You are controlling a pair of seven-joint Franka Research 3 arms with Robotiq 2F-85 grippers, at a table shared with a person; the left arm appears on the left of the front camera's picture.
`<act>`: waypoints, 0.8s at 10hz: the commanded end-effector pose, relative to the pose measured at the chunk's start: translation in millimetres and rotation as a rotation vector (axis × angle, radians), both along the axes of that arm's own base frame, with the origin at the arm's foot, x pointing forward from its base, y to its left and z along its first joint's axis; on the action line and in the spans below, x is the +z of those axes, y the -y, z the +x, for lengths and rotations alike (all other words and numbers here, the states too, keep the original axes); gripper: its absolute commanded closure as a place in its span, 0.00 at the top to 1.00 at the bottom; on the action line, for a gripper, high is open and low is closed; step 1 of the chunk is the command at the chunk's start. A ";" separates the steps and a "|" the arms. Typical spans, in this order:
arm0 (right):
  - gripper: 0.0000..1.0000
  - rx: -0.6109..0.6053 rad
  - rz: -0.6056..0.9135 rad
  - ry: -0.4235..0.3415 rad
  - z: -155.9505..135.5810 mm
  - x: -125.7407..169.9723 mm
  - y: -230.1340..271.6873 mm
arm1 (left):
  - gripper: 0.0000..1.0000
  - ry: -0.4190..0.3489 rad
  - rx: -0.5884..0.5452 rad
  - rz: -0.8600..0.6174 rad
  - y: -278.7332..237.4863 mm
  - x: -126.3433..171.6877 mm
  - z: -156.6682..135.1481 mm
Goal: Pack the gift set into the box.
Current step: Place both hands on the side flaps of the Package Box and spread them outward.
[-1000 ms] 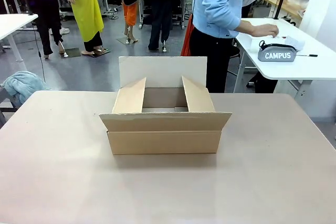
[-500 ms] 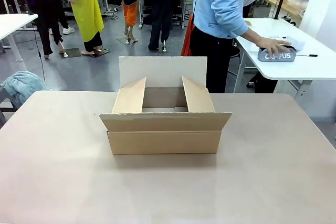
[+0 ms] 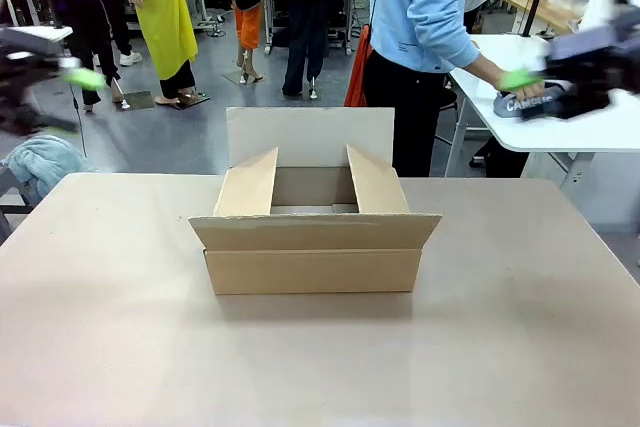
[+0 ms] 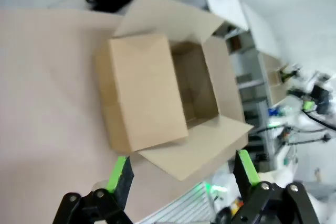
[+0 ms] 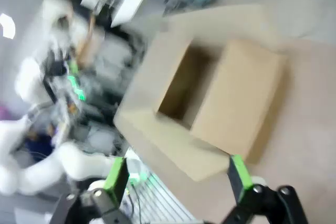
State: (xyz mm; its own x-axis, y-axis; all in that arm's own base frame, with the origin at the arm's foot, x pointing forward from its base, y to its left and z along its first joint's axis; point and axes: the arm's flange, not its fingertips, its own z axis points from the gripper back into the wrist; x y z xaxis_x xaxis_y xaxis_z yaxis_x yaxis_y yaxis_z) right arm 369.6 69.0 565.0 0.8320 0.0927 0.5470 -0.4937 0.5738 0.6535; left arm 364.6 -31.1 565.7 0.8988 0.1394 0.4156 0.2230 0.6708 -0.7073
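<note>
Black jaws end in bright green pads point(image 4: 116, 171), with round silvery screws in the black knuckles.

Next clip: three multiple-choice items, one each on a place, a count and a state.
1. How many top flaps of the box stand open? A one B two C four
2. Where is the gift set? A in the box B on the white side table C in a gripper
3. The left gripper is: A open and empty B shut on a flap C shut on the gift set
Key: 1 C, none covers the opening; 2 B, it lies there, far from the box; 3 A, fingers apart, nothing between.
</note>
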 end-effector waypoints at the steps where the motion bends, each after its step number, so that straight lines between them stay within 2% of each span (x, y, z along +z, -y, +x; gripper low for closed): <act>1: 1.00 0.063 -0.061 0.076 39.3 -24.0 -12.4 | 1.00 -0.019 -0.066 0.130 24.2 -8.1 18.5; 2: 1.00 0.000 0.000 0.000 0.0 0.0 0.0 | 1.00 0.000 0.000 0.000 0.0 0.0 0.0; 4: 1.00 0.000 0.000 0.000 0.0 0.0 0.0 | 1.00 0.000 0.000 0.000 0.0 0.0 0.0; 5: 1.00 0.053 -0.029 0.024 16.0 -8.1 -26.0 | 1.00 -0.003 -0.032 0.050 33.4 4.4 7.8; 6: 1.00 0.234 -0.035 0.134 45.6 -16.6 -46.1 | 1.00 -0.080 -0.063 0.193 74.6 0.7 24.2; 7: 1.00 0.366 -0.046 0.225 65.7 -37.6 -55.6 | 1.00 -0.199 -0.053 0.334 102.9 -7.5 43.6; 8: 1.00 0.490 -0.043 0.358 81.2 -61.9 -56.8 | 1.00 -0.262 0.061 0.486 124.4 -15.1 59.1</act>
